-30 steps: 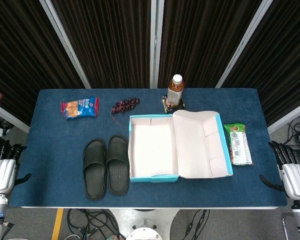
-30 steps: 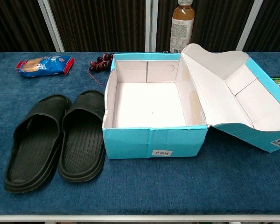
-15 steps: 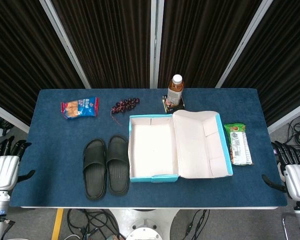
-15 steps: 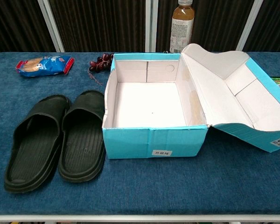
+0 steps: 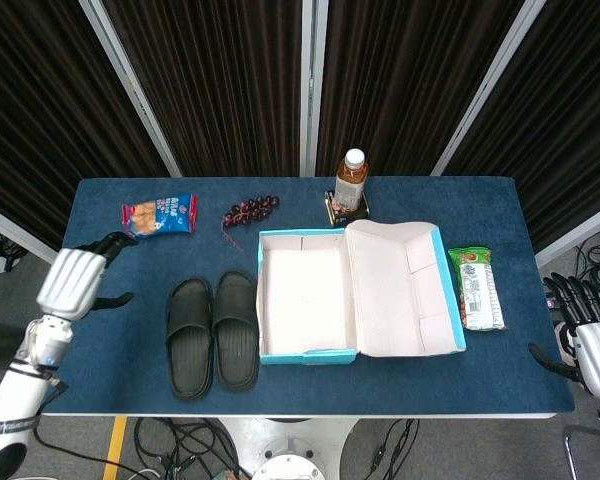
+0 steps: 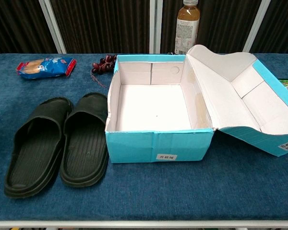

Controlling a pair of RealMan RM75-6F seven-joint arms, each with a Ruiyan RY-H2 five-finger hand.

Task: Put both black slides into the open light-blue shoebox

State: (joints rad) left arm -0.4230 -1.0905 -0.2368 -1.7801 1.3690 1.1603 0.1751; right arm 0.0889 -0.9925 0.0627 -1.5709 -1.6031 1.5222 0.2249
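**Two soft slides waited beside the box, neither hand on them**

The pair of black moulded-rubber slides lay side by side, soles down, on the dark blue cloth-covered table, the inner one just beside the left wall of the open light-blue cardboard shoebox, whose white interior stood empty with its lid folded out to the right.

The left hand hovered over the table's left edge, held nothing, and its fingers pointed away from the robot, slightly apart; the slides sat to the right of those fingertips, near but clear of them. The right hand hung off the table's right edge, fingers spread and empty, with the box well beyond its thumb side.

Each slide looked light, flexible and somewhat grippy, with ribbed footbeds. The wide strap over the toe end seemed the best hold: fingers under the arch, thumb on top. Pinching the thin heel rim would likely let the sole droop and twist
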